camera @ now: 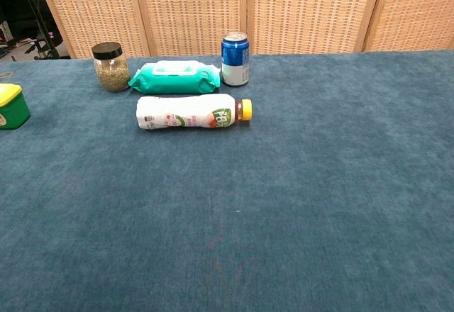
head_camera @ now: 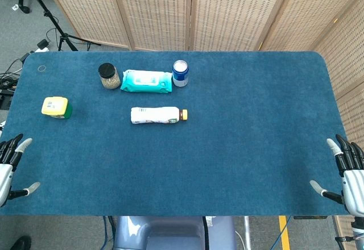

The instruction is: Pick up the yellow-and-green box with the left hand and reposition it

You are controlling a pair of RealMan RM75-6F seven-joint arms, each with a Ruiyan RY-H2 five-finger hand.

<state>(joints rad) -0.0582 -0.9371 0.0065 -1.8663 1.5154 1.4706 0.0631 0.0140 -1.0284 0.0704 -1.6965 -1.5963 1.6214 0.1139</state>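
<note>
The yellow-and-green box [head_camera: 56,107], a small squat carton with a yellow lid over a green base, is sitting near the left edge of the blue felt-covered table [head_camera: 239,148], untouched and well apart from everything else. Nearest it, the left hand [head_camera: 10,167] is hovering at the table's near left corner, empty with its fingers spread apart. To start well, I judge it should be travelling forward and slightly inward, arriving above the lid with fingers kept wide, then closing across the box's sides. Further right, a black-lidded glass jar [head_camera: 109,76], a teal wipes packet [head_camera: 147,82], a white plastic bottle [head_camera: 157,115] lying flat and a blue can [head_camera: 180,73] are clustering mid-table. The right hand [head_camera: 346,176] is idling at the near right corner, fingers open, holding nothing.
</note>
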